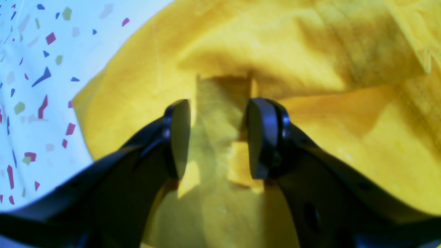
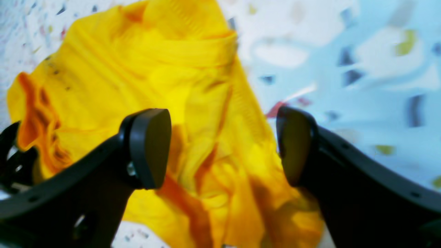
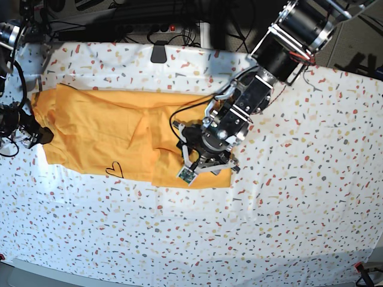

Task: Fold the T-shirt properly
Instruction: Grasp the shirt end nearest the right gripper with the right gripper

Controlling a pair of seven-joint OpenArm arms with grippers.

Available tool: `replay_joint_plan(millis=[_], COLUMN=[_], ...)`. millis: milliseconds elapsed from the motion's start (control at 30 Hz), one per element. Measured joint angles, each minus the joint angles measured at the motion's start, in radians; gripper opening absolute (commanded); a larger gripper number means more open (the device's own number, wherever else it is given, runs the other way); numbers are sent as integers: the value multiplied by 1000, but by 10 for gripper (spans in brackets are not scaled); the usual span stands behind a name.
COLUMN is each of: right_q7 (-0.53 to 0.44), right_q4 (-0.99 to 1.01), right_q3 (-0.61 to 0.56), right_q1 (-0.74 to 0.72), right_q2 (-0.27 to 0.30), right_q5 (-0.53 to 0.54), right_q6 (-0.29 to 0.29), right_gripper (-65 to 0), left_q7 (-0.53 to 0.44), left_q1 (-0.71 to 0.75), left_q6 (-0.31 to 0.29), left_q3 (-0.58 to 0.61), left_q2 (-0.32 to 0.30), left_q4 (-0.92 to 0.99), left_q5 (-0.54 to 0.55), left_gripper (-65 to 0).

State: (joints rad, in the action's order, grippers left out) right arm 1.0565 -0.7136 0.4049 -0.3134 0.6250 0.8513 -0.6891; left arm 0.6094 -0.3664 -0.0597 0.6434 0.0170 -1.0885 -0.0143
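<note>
The mustard-yellow T-shirt (image 3: 108, 131) lies spread across the table's left half, with a small black heart outline (image 3: 114, 170) near its front edge. My left gripper (image 3: 206, 162) is down on the shirt's right end. In the left wrist view, the left gripper (image 1: 218, 137) is open with yellow cloth (image 1: 275, 44) lying between and under its black fingers (image 1: 179, 137). My right gripper (image 3: 40, 136) is at the shirt's left edge. Seen from the right wrist, that right gripper (image 2: 224, 144) is wide open over rumpled cloth (image 2: 137, 62), holding nothing.
A white tablecloth with coloured speckles (image 3: 287, 209) covers the table. Cables and a power strip (image 3: 161, 27) run along the back edge, and a dark clip (image 3: 158, 52) sits just inside it. The left arm (image 3: 287, 36) reaches in from the back right.
</note>
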Motion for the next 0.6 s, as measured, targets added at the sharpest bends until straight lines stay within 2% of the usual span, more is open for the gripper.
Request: replay_joint_plan(millis=[100, 233, 600], right_q7=[91, 130, 148], right_q4=[0, 3, 2], right_q3=[0, 0, -1], right_q1=[0, 3, 1], right_q2=[-5, -8, -13], right_q5=[81, 177, 190], right_q6=[-1, -1, -3], right_gripper=[-179, -179, -179], left_q7=[0, 0, 0], left_q1=[0, 0, 0], left_q6=[0, 0, 0], left_q3=[0, 0, 0], left_q2=[0, 0, 0], left_q4=[0, 0, 0], left_q5=[0, 0, 0], left_gripper=[-390, -390, -390])
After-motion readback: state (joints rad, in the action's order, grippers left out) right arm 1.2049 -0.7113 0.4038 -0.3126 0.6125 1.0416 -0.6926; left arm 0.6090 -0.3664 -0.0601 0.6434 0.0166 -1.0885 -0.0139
